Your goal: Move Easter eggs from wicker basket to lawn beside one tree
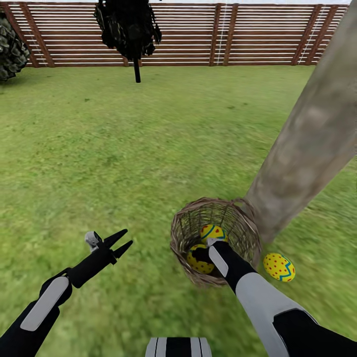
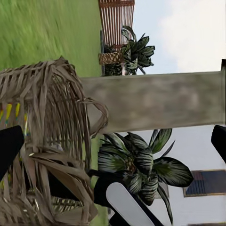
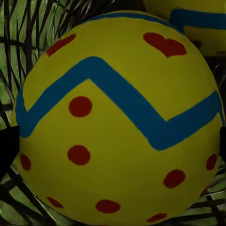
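- Reaching into the basket (image 1: 214,240), the right gripper (image 1: 202,254) is down among the woven twigs, at the near egg (image 1: 199,264) in the basket.
- In the right wrist view this egg (image 3: 120,117) sits very close in front of the camera, between the two dark fingertips (image 3: 7,148) at the edges of the picture; I cannot tell if the fingers press it or are just beside it.
- A second egg (image 1: 213,231) lies in the basket behind the first one, touching it or almost.
- The third egg (image 1: 279,267) lies on the lawn (image 1: 124,148), just beside the basket and near the foot of the tree (image 1: 307,144).
- The basket stands on the grass and touches the base of the thick pale trunk.
- The left gripper (image 1: 119,243) hangs over the grass, well apart from the basket, with its two fingers spread and nothing between them.
- In the left wrist view the basket (image 2: 44,141) and the trunk (image 2: 155,106) show side by side, with a leafy plant (image 2: 141,165) and a white house wall (image 2: 202,150) behind.
- At the far edge of the lawn there is a brown slat fence (image 1: 223,34), a thin dark tree (image 1: 130,29) and a bush (image 1: 10,49) at the far left corner.
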Tool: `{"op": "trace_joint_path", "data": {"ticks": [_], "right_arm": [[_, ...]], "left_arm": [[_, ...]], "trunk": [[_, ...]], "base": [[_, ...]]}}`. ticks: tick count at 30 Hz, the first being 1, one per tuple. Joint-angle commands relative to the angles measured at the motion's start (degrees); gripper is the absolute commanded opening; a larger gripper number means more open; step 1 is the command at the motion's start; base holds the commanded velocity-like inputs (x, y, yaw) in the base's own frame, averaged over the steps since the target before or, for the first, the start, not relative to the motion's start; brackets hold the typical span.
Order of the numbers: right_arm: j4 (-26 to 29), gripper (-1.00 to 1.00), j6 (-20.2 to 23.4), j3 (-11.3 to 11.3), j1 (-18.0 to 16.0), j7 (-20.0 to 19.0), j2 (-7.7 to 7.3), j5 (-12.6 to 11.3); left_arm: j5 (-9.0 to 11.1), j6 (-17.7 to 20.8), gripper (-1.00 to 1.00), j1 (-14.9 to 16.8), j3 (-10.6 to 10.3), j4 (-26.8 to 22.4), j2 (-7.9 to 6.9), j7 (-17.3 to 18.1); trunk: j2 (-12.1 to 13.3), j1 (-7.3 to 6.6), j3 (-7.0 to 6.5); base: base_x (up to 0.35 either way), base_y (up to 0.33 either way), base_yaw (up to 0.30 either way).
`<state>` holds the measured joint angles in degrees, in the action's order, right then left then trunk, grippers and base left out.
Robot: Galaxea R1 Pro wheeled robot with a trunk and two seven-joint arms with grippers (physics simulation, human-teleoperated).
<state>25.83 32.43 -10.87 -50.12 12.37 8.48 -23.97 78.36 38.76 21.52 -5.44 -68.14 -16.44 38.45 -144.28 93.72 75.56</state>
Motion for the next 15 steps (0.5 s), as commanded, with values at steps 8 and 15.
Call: {"op": "trace_joint_path", "data": {"ticks": [8,15], "right_arm": [[0.09,-1.0,0.18,-0.43,-0.04,0.55,-0.04,-0.55],[0.09,-1.0,0.18,-0.45,-0.02,0.55,-0.04,-0.55]], "left_arm": [[0.48,0.35,1.0,0.02,-0.09,0.02,-0.04,-0.04],[0.48,0.35,1.0,0.02,-0.09,0.02,-0.05,-0.04]], "trunk": [[0.09,-0.22,-1.74],[0.19,-0.4,-3.29]], "base": [[0.0,0.0,0.0],[0.0,0.0,0.0]]}}
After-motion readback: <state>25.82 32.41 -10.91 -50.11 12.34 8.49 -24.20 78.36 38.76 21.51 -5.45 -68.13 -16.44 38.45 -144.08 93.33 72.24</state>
